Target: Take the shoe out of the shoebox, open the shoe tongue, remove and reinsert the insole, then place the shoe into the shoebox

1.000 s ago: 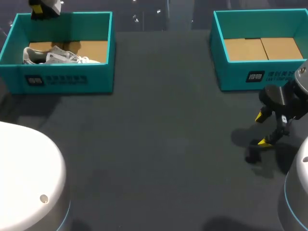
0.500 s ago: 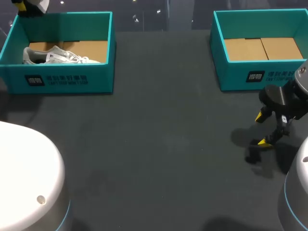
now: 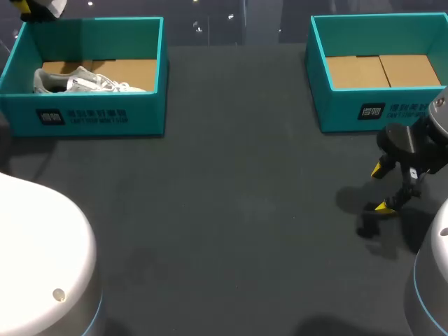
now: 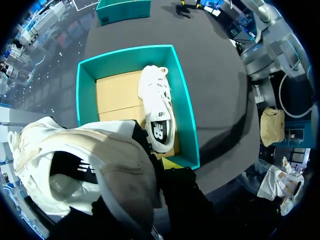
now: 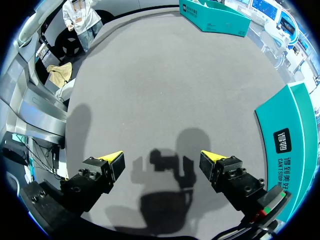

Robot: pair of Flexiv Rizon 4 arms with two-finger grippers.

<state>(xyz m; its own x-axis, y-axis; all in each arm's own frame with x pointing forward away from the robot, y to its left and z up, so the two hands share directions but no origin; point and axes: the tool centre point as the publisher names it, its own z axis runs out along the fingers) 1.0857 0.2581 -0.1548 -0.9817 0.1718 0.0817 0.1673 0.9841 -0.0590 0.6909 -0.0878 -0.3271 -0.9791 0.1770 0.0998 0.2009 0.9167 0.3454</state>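
Observation:
My left gripper (image 3: 33, 7) hangs high over the back left corner of the left teal shoebox (image 3: 91, 117). In the left wrist view it is shut on a white shoe (image 4: 75, 160), seen from above, which hides most of the fingers; one yellow tip (image 4: 169, 163) shows. Below, a second white shoe (image 4: 159, 112) sits upright along the box's near wall (image 4: 186, 100); the head view shows this second shoe (image 3: 84, 82) too. My right gripper (image 3: 383, 189) stands open and empty just above the table at the right (image 5: 161, 159).
A second teal shoebox (image 3: 378, 108) with a bare cardboard floor stands at the back right, just behind my right gripper; its wall (image 5: 295, 130) is beside that gripper. The dark table (image 3: 238, 210) stretches between the two boxes.
My left gripper has drifted left and up toward the head view's corner, carrying the shoe with it. The shoe in the box and my right arm have not moved.

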